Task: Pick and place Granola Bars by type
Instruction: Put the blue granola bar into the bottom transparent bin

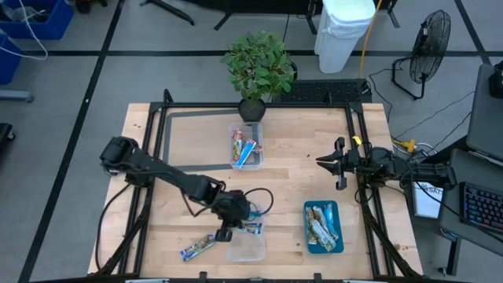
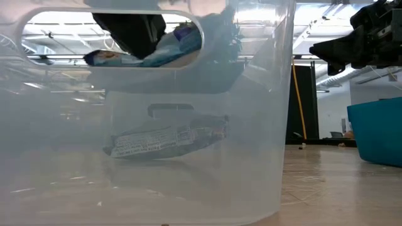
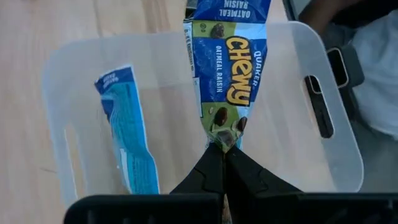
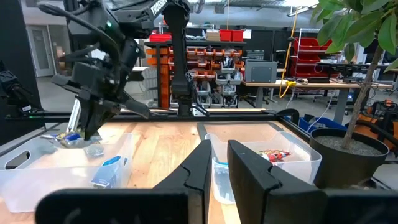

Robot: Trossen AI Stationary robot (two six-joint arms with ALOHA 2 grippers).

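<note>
- Blue Quaker Chewy bar (image 3: 227, 68) dangles by its crimped end from the clamped left gripper (image 3: 224, 163) above the clear tub (image 3: 336, 158); that pinch could slip.
- Releasing off-centre drops it outside, by the stray bar (image 1: 196, 249).
- Right gripper (image 4: 217, 165) waits narrow, empty.

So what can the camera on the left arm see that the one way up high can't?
Only the left wrist view shows the wrapper words: the left pincer is shut on a blue Chewy bar above the clear tub.

Only the high view shows the plant, the teal tray, the far tub with bars in it, and the right pincer waiting over the table.

Both show the near tub, the held bar, and the other blue bar inside that tub.
</note>
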